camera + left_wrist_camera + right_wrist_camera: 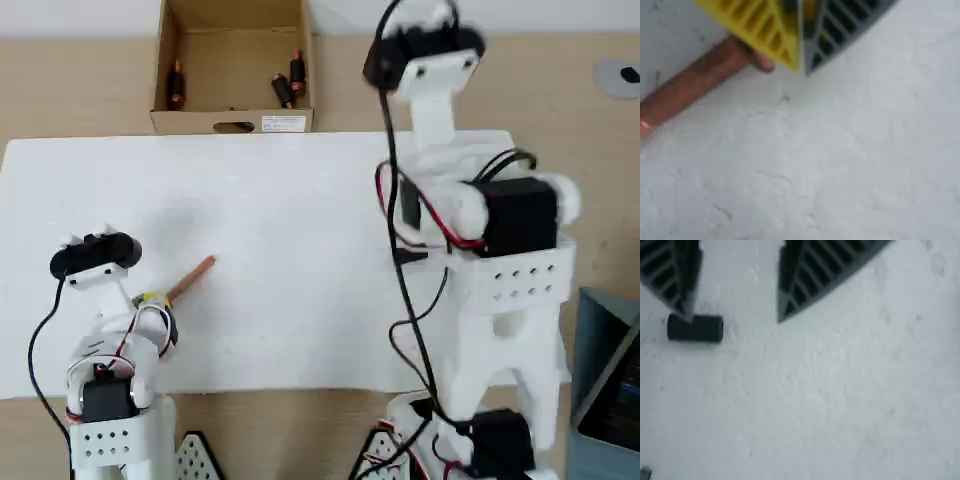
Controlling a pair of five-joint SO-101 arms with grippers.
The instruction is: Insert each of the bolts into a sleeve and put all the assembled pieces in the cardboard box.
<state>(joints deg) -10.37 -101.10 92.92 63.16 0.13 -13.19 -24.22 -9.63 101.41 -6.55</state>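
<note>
A copper-coloured bolt (192,277) lies on the white mat (300,200) at the lower left. My left gripper (802,60) is shut right beside it, and one end of the bolt (695,90) runs under the yellow finger (765,25), not between the two fingers. A short black sleeve (695,327) lies on the mat just below one finger of my right gripper (731,312), which hangs open over it. The cardboard box (232,122) stands at the far edge of the mat, with three assembled pieces (297,72) inside.
The right arm's tall white body (500,300) covers the right side of the mat. A grey bin (605,370) stands at the right edge, past the mat. A small dark object (644,472) pokes in at the corner of the right wrist view.
</note>
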